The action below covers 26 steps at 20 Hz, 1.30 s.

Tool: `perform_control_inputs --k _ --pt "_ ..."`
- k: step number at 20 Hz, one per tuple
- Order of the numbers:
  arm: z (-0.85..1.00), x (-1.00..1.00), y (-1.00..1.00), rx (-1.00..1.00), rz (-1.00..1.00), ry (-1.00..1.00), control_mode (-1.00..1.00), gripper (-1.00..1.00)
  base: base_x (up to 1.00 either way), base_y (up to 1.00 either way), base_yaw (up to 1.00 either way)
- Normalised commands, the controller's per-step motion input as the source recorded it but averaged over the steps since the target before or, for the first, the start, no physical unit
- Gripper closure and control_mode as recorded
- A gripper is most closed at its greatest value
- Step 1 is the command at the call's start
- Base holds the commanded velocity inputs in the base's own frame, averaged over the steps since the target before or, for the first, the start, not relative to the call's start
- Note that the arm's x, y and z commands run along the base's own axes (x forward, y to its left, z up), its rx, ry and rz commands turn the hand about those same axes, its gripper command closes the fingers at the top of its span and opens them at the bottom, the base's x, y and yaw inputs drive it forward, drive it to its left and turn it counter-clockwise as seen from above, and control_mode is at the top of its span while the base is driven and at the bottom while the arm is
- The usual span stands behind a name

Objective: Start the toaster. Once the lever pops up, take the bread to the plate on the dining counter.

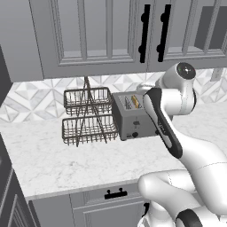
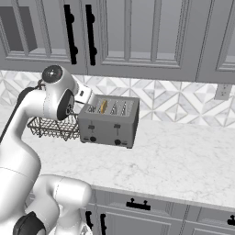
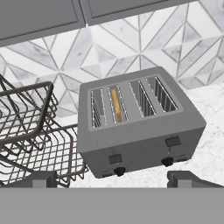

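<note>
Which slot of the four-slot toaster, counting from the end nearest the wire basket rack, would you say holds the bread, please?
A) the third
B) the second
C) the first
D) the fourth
B. In the hand view the toaster shows the tan edge of the bread in its second slot from the wire basket rack; the first, third and fourth slots look empty.
</note>
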Motion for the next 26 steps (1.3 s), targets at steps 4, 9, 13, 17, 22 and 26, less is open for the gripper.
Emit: perform_control_inputs --k 4,9,13,17,22,26 --pt "0.0 0.0 0.0 0.0 0.0 0.0 -1.0 -1.0 0.0 0.0 0.0" --pt "0.0 0.0 0.0 0.0 0.0 0.0 -1.0 -1.0 0.0 0.0 0.0" --pt "0.0 0.0 0.0 0.0 0.0 0.0 -1.0 -1.0 0.0 0.0 0.0" --pt "0.0 0.0 0.0 0.0 0.0 0.0 -1.0 -1.0 0.0 0.0 0.0" --pt "0.0 0.0 0.0 0.0 0.0 0.0 -1.0 -1.0 0.0 0.0 0.0" --pt "0.0 0.0 0.0 0.0 0.0 0.0 -1.0 -1.0 0.0 0.0 0.0"
